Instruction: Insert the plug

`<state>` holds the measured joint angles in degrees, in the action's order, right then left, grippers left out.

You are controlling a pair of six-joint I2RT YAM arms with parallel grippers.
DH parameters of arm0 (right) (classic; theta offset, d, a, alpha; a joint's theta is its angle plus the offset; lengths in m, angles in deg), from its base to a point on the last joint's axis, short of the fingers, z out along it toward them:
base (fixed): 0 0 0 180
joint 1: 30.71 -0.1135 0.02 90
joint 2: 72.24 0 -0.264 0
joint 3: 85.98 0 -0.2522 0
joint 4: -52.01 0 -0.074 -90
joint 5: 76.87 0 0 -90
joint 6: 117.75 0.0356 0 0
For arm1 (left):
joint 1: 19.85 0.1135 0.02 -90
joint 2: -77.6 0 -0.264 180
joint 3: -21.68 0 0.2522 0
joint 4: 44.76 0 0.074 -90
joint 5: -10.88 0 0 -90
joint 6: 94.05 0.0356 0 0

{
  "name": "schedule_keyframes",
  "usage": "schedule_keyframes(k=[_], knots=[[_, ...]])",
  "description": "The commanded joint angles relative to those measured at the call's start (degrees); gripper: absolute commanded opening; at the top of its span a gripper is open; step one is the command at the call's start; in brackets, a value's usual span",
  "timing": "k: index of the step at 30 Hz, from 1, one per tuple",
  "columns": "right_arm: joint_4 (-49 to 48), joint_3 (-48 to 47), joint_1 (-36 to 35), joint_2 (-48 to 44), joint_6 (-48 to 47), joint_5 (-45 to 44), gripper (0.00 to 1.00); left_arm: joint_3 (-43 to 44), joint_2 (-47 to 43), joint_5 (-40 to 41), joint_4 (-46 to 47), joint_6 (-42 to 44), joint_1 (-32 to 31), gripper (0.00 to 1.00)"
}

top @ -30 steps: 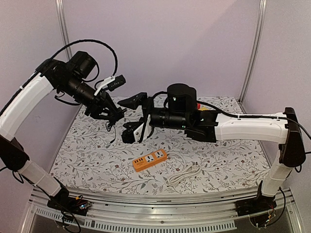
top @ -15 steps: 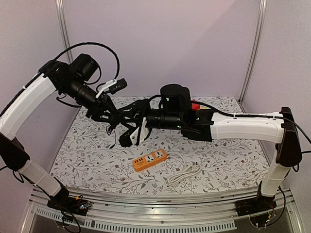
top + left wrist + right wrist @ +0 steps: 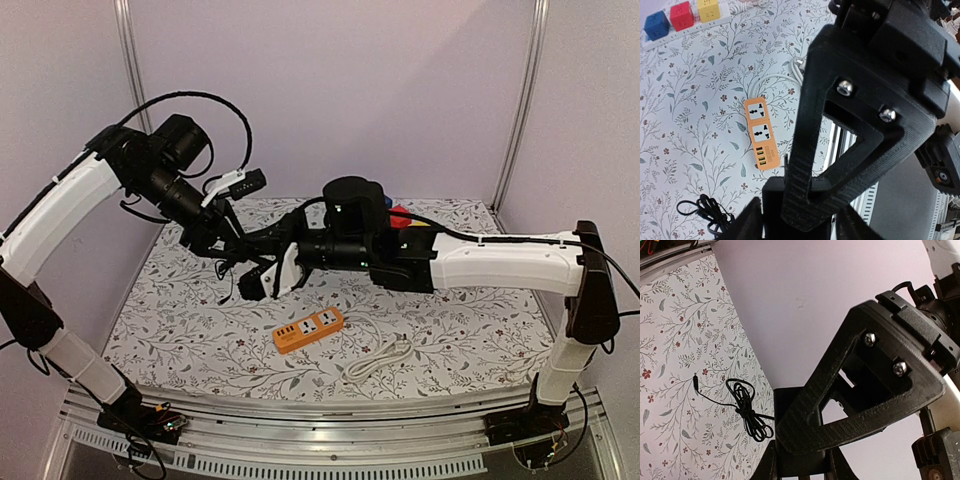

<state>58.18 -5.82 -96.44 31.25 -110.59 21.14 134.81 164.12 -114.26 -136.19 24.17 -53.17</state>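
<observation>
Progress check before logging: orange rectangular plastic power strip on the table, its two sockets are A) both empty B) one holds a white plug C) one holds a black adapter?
A: the orange rectangular plastic power strip lies with both socket faces bare in the left wrist view.

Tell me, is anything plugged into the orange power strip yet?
No, empty. The orange power strip shows both sockets bare in the left wrist view; the black plug is held in the air.
</observation>
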Motion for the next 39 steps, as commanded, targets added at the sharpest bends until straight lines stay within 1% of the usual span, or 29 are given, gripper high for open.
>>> schedule_keyframes(k=[1,4,6,8,10,11,13,15,17,20,23,24,27,31,35,37,39], knots=[[-1.63,-0.22,-0.35,-1.21,12.24,-4.91,0.0,1.04,-2.28,0.81,-1.36,-1.13,-0.25,0.98],[-2.68,1.16,0.68,-2.13,21.76,-4.75,0.0,0.09,-6.44,5.75,3.2,-0.65,-0.17,0.99],[-3.24,2.11,1.78,-2.84,28.05,-3.55,0.0,0.78,-8.75,8.72,4.06,1.02,0.15,1.0],[-3.72,2.97,3.31,-3.61,36.32,-0.29,0.0,1.98,-10.79,11.46,3.43,4.03,0.27,0.99],[-5.18,3.91,4.76,-4.63,46.25,3.63,0.0,3.65,-11.65,13.86,0.18,9.1,0.27,1.0],[-6.4,4.58,5.26,-5.04,49.11,5.52,0.0,3.86,-12.27,15.21,-0.72,10.7,0.27,1.0],[-11.64,6.58,5.89,-5.87,54.68,8.78,0.0,1.09,-14.93,16.01,-0.06,14.18,0.14,0.99],[-18.62,9.24,6.15,-6.47,60.43,11.31,0.0,-2.87,-18.58,14.56,3.87,15.79,-0.37,0.99],[-25.25,11.28,6.38,-6.5,64.99,13.39,0.0,-6.17,-21.13,13.12,11.23,13.77,-1.67,1.0],[-31.5,12.66,6.61,-5.65,69.99,15.37,0.0,-6.73,-20.42,13.12,16.94,9.44,-4.16,1.0],[-33.09,12.91,6.71,-5.28,71.78,17.47,0.0,-5.75,-17.54,13.32,18.72,7.45,-5.66,0.99],[-33.24,12.99,6.69,-5.3,71.97,17.71,0.0,-5.5,-16.68,13.3,19.02,7.13,-6.07,0.97],[-33.72,13.41,6.75,-5.32,71.93,17.91,0.0,-4.74,-15.11,13.03,19.19,7.27,-7.64,0.85],[-33.89,13.49,6.74,-5.14,71.44,18.54,0.0,-4.54,-13.61,13.6,20.65,6.2,-9.12,0.82],[-33.74,13.72,6.72,-5.05,70.67,18.55,0.0,-2.65,-12.43,12.23,21.32,4.12,-9.94,0.7],[-33.71,13.91,6.78,-5.12,70.33,18.53,0.0,-2.61,-12.37,11.82,21.01,3.9,-10.21,0.62],[-33.64,14.01,6.92,-5.13,70.21,18.53,0.0,-2.73,-12.34,11.79,20.59,3.8,-10.35,0.5]])
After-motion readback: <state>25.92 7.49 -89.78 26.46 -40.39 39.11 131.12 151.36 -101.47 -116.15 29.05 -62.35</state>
